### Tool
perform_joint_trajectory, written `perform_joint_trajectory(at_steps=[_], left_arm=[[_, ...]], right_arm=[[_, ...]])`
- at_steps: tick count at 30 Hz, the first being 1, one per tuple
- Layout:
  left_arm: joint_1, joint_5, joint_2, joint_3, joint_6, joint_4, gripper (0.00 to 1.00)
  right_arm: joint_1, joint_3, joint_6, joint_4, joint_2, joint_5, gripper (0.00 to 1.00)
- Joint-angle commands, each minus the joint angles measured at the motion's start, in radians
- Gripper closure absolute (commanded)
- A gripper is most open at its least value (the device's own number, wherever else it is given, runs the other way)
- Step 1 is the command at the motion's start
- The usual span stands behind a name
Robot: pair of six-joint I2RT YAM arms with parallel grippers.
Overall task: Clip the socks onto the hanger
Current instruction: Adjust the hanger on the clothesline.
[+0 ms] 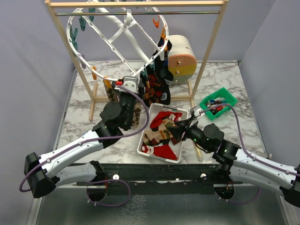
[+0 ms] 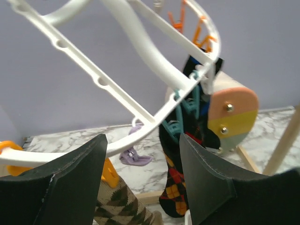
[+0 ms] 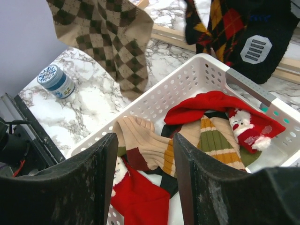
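Note:
The white oval hanger (image 1: 117,37) hangs from the rack's rod; its rim also crosses the left wrist view (image 2: 117,93). A black argyle sock (image 1: 157,84) and a tan argyle sock (image 2: 119,204) hang from its clips. My left gripper (image 2: 143,183) is open and empty just below the rim, between these two socks. My right gripper (image 3: 145,173) is open and empty, just above a tan ribbed sock (image 3: 145,145) and a red sock (image 3: 140,197) in the white basket (image 3: 178,89). More socks lie in the basket (image 1: 144,131).
The wooden rack (image 1: 213,51) stands at the back with a beige cylinder (image 1: 180,58) behind it. A green bin (image 1: 218,101) of markers sits at the right. A small blue and white jar (image 3: 56,82) stands left of the basket. A purple clip (image 2: 133,157) hangs from the rim.

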Motion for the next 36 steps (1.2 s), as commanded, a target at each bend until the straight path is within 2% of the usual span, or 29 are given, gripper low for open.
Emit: perform_joint_trajectory(at_steps=[1,9,16,26,36], left_arm=[[0.060,-0.057,-0.024,0.035,-0.040,0.052,0.36],[0.082,-0.061,-0.068,0.008,-0.053,0.052,0.36],[0.081,0.023,-0.089,-0.018,-0.059,0.051,0.36],[0.081,0.212,0.016,0.037,-0.068,0.040,0.36],[0.081,0.299,0.097,0.080,-0.082,0.040,0.36]], right_arm=[[-0.001,-0.020,0.021,-0.037,-0.037,0.043,0.44],[-0.001,-0.021,0.019,-0.048,-0.058,0.071,0.44],[-0.001,-0.019,0.013,-0.053,-0.065,0.076,0.44],[-0.001,-0.001,0.013,-0.082,-0.076,0.088,0.44],[-0.002,0.039,0.024,-0.124,-0.089,0.086,0.44]])
